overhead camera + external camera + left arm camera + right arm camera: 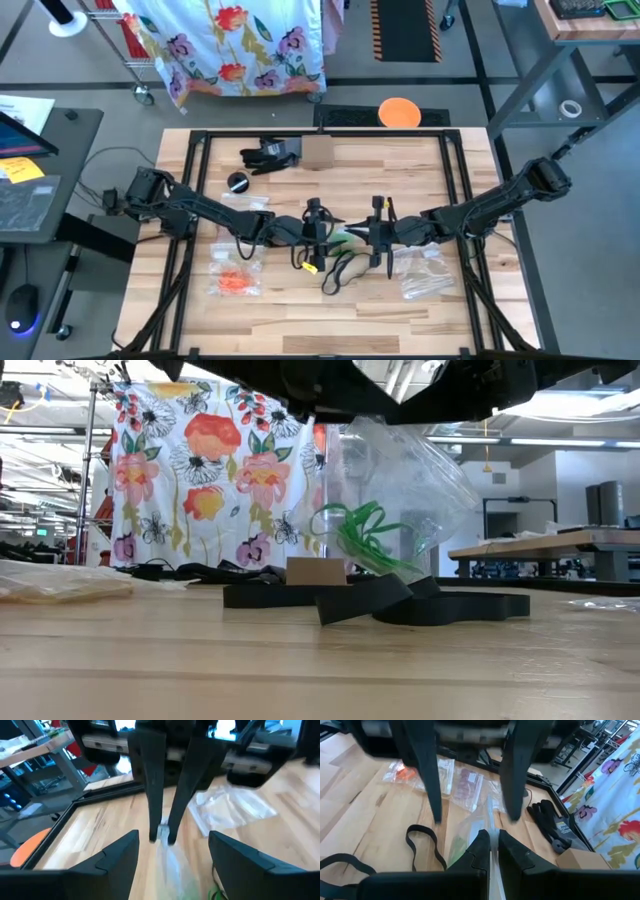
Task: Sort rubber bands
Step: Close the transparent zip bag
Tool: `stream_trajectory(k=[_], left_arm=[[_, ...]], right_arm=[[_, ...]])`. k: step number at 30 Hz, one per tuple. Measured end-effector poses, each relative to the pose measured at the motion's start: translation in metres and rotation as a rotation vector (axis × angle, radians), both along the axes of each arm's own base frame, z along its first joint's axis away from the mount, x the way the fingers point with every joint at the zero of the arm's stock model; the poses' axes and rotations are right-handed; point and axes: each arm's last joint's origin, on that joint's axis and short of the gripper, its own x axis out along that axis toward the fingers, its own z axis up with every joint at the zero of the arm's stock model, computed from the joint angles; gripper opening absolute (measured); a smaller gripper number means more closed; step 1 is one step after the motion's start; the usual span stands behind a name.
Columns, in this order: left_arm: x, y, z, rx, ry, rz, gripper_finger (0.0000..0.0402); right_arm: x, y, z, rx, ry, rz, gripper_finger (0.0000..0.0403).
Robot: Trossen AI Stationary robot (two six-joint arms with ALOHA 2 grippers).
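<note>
A clear zip bag [395,490] with green rubber bands [362,535] inside hangs over the table's middle. My right gripper [491,847] comes in from the table's right and is shut on the bag. My left gripper [177,857] faces it from the left, open. Its two fingers [427,785] stand on either side of the bag's upper edge and touch nothing. In the high view the bag [345,240] shows between the left gripper [314,222] and the right gripper [380,238]. My right gripper pinches the bag's upper edge [490,822] between its two fingers. The fingers [152,815] come nearly level from the table's right side, slanting a little down. The bag hangs below them with the green bands low inside; whether its bottom touches the table I cannot tell.
Black strap loops [340,270] lie under the grippers; the yellow piece is a tag on my left gripper. Bags of red bands [235,250] and orange bands [236,284] lie at the near left, clear bags [425,275] at the near right. Black gloves [270,155] and a cardboard box [318,150] sit at the far edge.
</note>
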Motion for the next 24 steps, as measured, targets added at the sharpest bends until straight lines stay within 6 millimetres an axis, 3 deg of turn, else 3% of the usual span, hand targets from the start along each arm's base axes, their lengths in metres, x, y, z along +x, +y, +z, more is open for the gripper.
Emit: stream_trajectory(k=[14,19,24], left_arm=[[-0.0007,-0.0027,0.0011,0.039,-0.006,0.014,0.0222],[-0.0006,-0.0026,0.0012,0.057,-0.005,0.014,0.0168],[-0.0010,-0.0046,0.0013,0.063,-0.005,0.006,0.0079]], right_arm=[[-0.0004,0.0011,-0.0002,0.006,0.001,0.002,0.0016],[-0.0001,0.0000,-0.0002,0.006,0.001,-0.002,0.0016],[-0.0002,0.0001,-0.0004,0.006,0.003,-0.001,0.0016]])
